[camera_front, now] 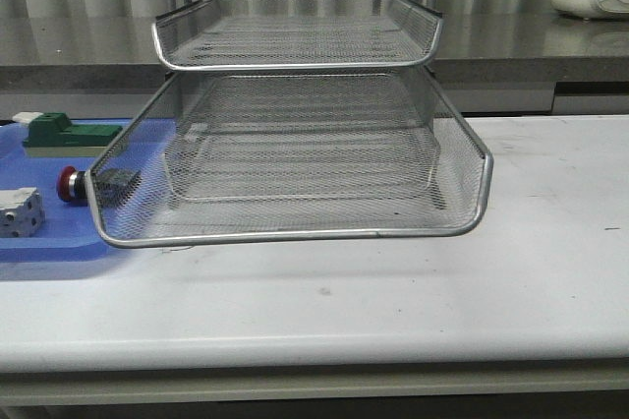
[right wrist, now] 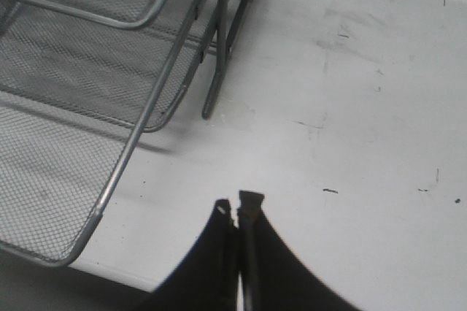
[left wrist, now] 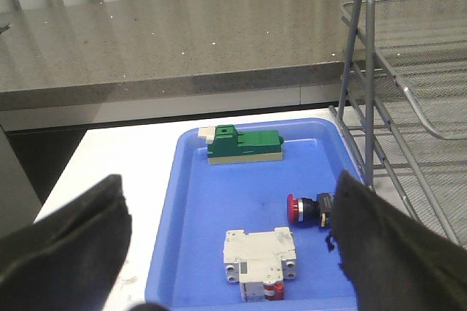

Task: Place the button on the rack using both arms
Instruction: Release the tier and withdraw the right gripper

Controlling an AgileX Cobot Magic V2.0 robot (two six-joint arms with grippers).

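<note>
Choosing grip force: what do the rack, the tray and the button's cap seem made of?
Rack: metal wire mesh, shiny chrome-like rims, see-through weave. Blue tray: likely moulded plastic, smooth, slightly glossy. Button: red cap looks like plastic; too small to be sure.

No lettering, brand or number can be made out anywhere; the white grey-dotted block (left wrist: 260, 263) bears marks too small and blurred to read; the green-and-white block (left wrist: 244, 144) and the button (left wrist: 310, 207) show no legible label either.
</note>
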